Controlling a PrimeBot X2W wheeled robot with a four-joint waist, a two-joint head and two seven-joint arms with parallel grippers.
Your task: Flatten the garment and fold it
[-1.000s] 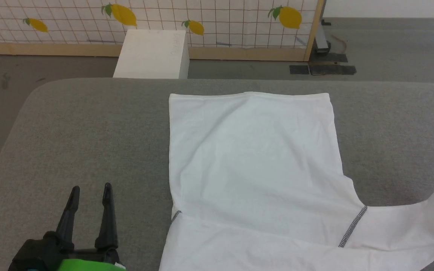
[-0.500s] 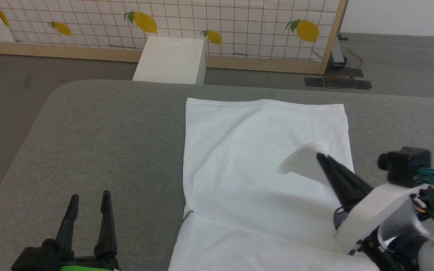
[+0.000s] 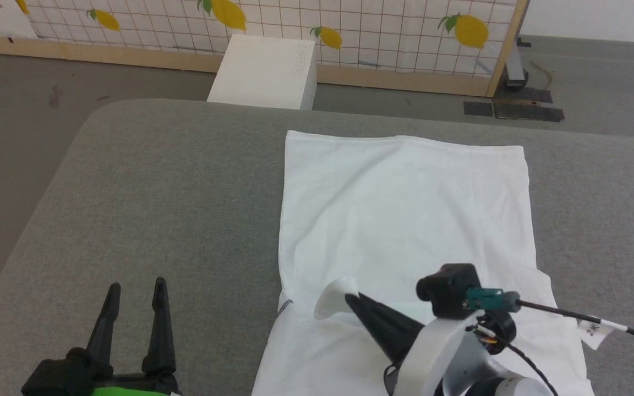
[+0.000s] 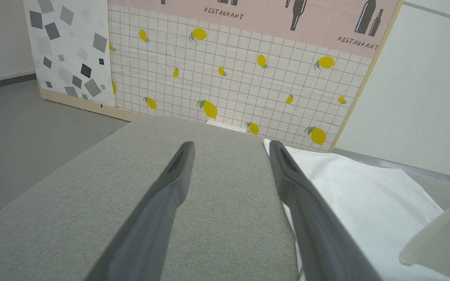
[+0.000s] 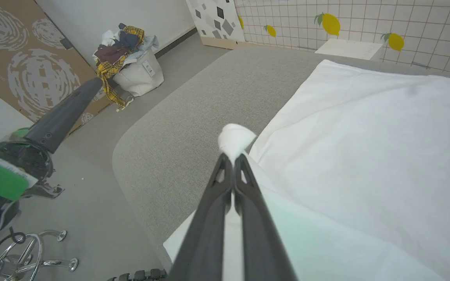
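Observation:
The garment (image 3: 405, 214), a white T-shirt, lies flat on the grey table (image 3: 157, 181), its far hem straight. My right gripper (image 3: 348, 298) is shut on a bunched bit of the shirt's fabric and holds it high above the shirt's near left part, close to the left edge. In the right wrist view the right gripper (image 5: 233, 157) pinches a white tuft of the garment (image 5: 365, 156). My left gripper (image 3: 136, 286) stands open over bare table left of the shirt, nothing between its fingers. In the left wrist view the left gripper (image 4: 231, 145) has the garment (image 4: 358, 187) to its right.
A rigid white box (image 3: 264, 71) stands on the floor behind the table, before a lemon-printed screen (image 3: 394, 33). A basket heaped with clothes (image 5: 131, 62) sits on the floor off the table's left side. Bare grey table stretches left of the shirt.
My right gripper has carried the held fabric from the right side leftward and nearer across the shirt. The head camera has shifted. The left gripper has stayed put.

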